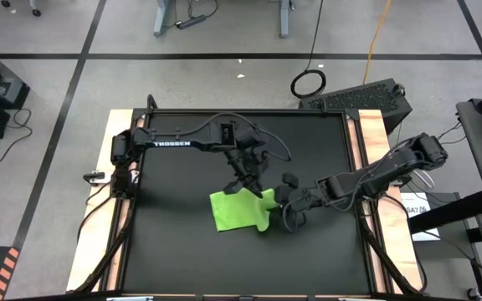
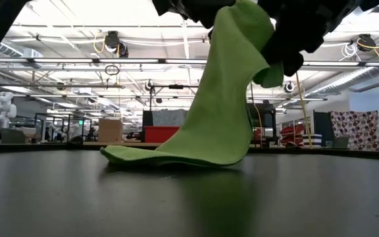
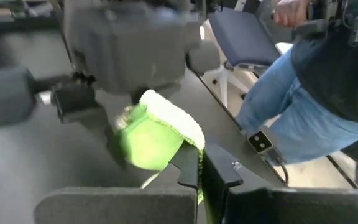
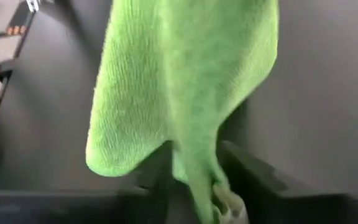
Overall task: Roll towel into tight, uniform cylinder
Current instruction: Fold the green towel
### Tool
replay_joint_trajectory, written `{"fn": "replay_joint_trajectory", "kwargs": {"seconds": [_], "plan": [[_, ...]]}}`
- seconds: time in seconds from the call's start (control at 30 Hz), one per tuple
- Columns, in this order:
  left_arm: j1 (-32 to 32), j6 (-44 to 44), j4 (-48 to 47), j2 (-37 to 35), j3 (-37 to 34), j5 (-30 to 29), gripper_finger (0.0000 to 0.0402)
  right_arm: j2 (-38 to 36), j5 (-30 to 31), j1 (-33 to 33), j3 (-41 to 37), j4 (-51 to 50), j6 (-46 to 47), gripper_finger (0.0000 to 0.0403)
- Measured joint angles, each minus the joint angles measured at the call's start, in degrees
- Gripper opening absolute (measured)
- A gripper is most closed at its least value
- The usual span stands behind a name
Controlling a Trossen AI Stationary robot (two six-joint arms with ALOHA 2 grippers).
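Left end effector (image 1: 252, 186) and right end effector (image 1: 281, 203) are both working near the middle of the black bench (image 1: 182, 259), close beside each other. The left is pinching, with fingers closed, an upper edge of the one towel (image 1: 239, 211), while the right's fingers are still apart around the cloth: the left wrist view is showing green cloth squeezed between that arm's dark fingers (image 3: 191, 171), and the right wrist view is showing cloth hanging down into the narrow gap between that arm's fingers (image 4: 253, 180).

From the level view, the towel is hanging down from the left grip as a steep sheet, while its lower edge is lying flat on the bench and trailing toward the left arm's side. The cloth is therefore lying below and slightly forward of both end effectors, with its longer run going from the lifted edge down to the resting edge. Neither arm is clearly nearer; both are sharing the same raised edge.

Count: one towel, two arms, two end effectors. A person in blue jeans (image 3: 291, 106) is standing beyond the bench. No rolled portion is visible yet, so rolling appears to be only starting.
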Motion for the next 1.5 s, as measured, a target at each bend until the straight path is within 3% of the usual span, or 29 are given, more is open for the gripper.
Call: {"fn": "replay_joint_trajectory", "kwargs": {"seconds": [0.13,0.3,0.47,0.6,0.73,0.87,1.0,1.1,1.23,1.5], "plan": [[0.02,3.05,-4.45,-0.2,0.0,-2.41,0.0001,-2.71,-0.1,-0.06,0.0,-0.61,-1.59,0.0012],[0.68,5.22,-7.16,-0.36,0.0,-7.59,0.0001,-8.18,-0.08,-2.46,0.0,-4.99,-1.36,0.0004],[3.3,6.07,-7.83,-1.12,3.85,-17.61,0.0001,-15.53,-0.12,-7.77,3.16,-12.37,-2.6,0.0002],[7.22,8.39,-6.73,-1.34,10.22,-27.53,0.0001,-18.4,1.51,-16.11,9.17,-18.53,-8.69,0.0001],[12.58,12.94,-2.0,-1.38,18.26,-35.89,0.0001,-16.73,2.91,-27.73,17.86,-20.83,-19.31,0.0001],[17.16,11.95,0.44,-1.49,26.66,-33.6,0.0002,-13.31,-0.15,-33.68,28.35,-24.2,-25.78,0.0001],[17.67,14.04,-8.86,-1.6,30.73,-26.85,0.0002,-11.2,-6.53,-33.85,33.43,-32.52,-27.91,0.0],[16.23,15.99,-13.87,-1.57,27.28,-25.19,0.0002,-9.34,-12.67,-33.45,32.58,-38.34,-26.01,0.0],[13.3,15.89,-15.99,-1.4,17.93,-25.17,0.0002,-6.82,-13.79,-31.52,27.14,-41.36,-25.84,0.0],[6.84,9.35,-1.42,-0.96,-8.94,-23.69,0.0002,-5.25,-26.23,-29.04,8.14,-29.3,-19.31,0.0]]}}
